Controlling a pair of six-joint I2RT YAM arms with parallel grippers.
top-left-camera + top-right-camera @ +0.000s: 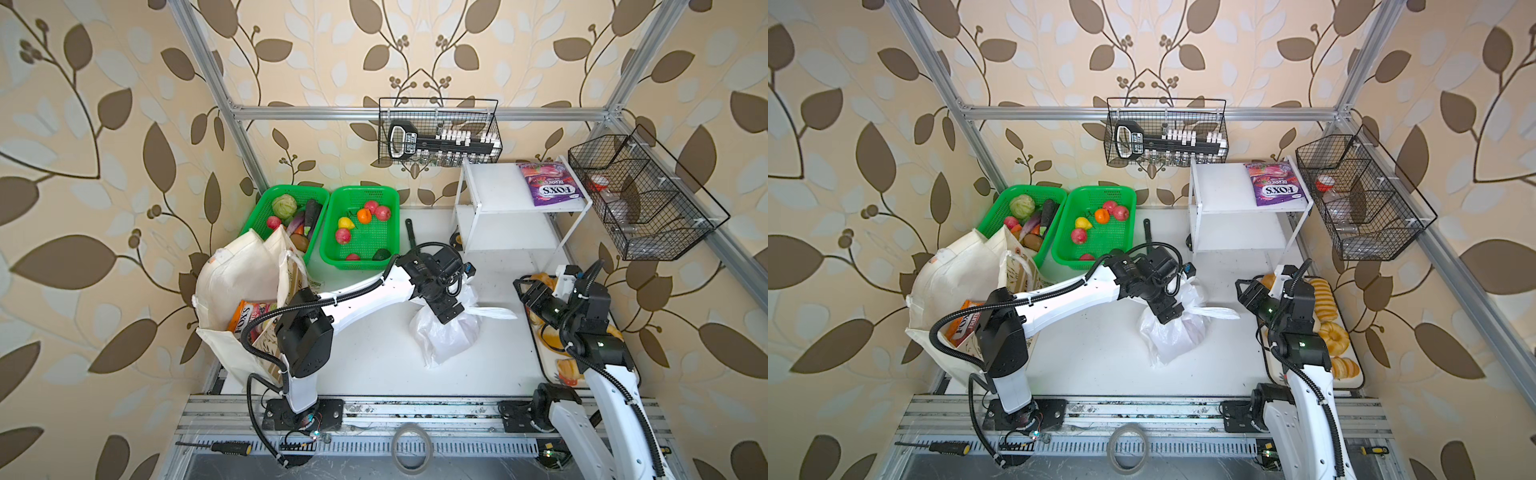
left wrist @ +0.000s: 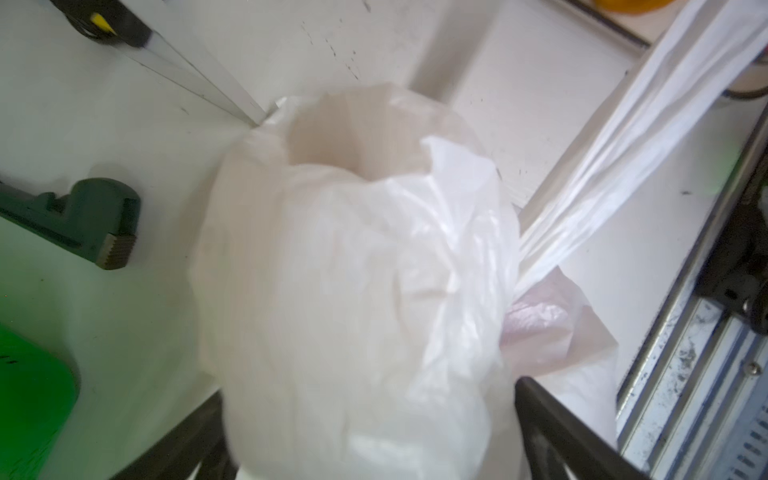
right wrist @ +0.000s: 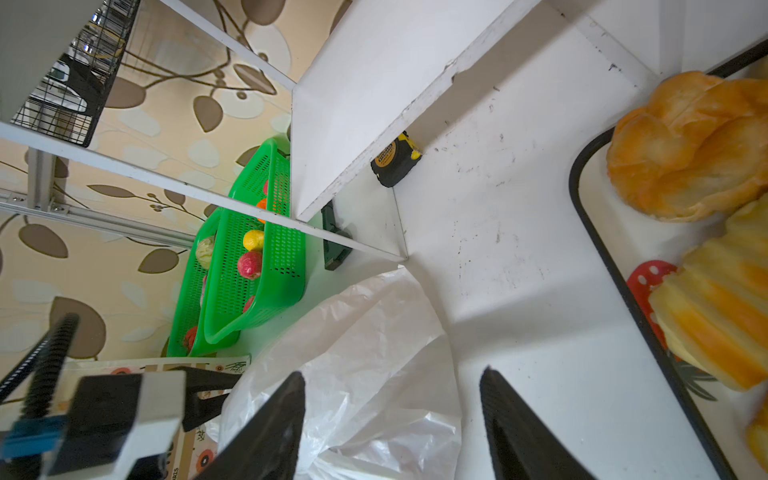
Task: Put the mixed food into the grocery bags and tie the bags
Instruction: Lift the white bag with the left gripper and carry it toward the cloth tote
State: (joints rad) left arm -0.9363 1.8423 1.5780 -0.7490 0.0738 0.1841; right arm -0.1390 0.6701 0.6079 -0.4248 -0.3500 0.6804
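Observation:
The thin white plastic bag point(image 1: 446, 336) point(image 1: 1177, 338) stands mid-table, one handle point(image 1: 496, 312) stretched out to the right. My left gripper point(image 1: 451, 312) point(image 2: 370, 390) is over its top, open wide, with the bag's bulge point(image 2: 353, 270) between the fingers. My right gripper point(image 1: 525, 291) point(image 3: 392, 372) hovers open just right of the bag point(image 3: 361, 353), holding nothing. The cream cloth tote point(image 1: 237, 278) leans at the left with an orange FOX'S pouch point(image 1: 245, 318) in it. Toy fruits point(image 1: 365, 216) lie in a green basket point(image 1: 390, 199). A purple FOX'S packet point(image 1: 548, 185) lies on the white shelf point(image 1: 490, 191).
A second green basket point(image 1: 266, 199) holds vegetables. A tray point(image 1: 540, 365) of bread sits under my right arm. Two black wire baskets point(image 1: 440, 133) point(image 1: 648, 195) hang on the frame. A green wrench point(image 2: 95, 224) and a tape measure point(image 3: 395, 164) lie near the shelf.

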